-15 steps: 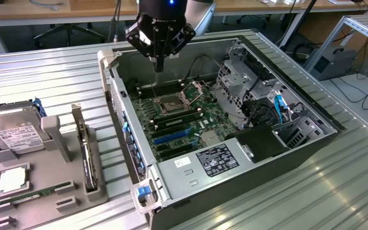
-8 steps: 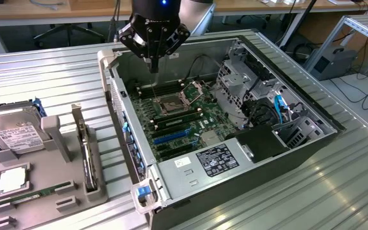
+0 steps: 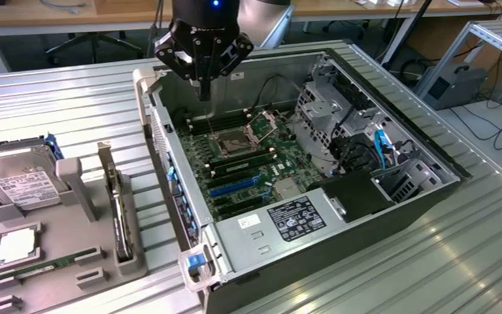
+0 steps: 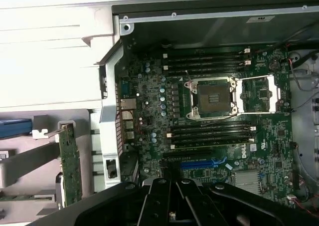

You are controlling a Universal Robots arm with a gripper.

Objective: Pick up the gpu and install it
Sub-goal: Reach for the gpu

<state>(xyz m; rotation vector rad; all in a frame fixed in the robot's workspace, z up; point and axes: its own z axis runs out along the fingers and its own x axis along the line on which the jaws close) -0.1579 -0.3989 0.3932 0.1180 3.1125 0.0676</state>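
Exterior view's upper middle held the gripper, its jaws pressed together on nothing, hanging over the far side of the open computer case, above the motherboard. The gpu stood on edge in a slot of the grey tray at the left of the frame, just beside the case wall and well apart from the gripper. On the same tray a hard drive with a white label sat at the upper left, a processor lay flat below it, and a green memory stick lay near the lower left corner. Wrist view showed the open processor socket and a blue expansion slot on the board, with the gpu upright in its holder outside the case.
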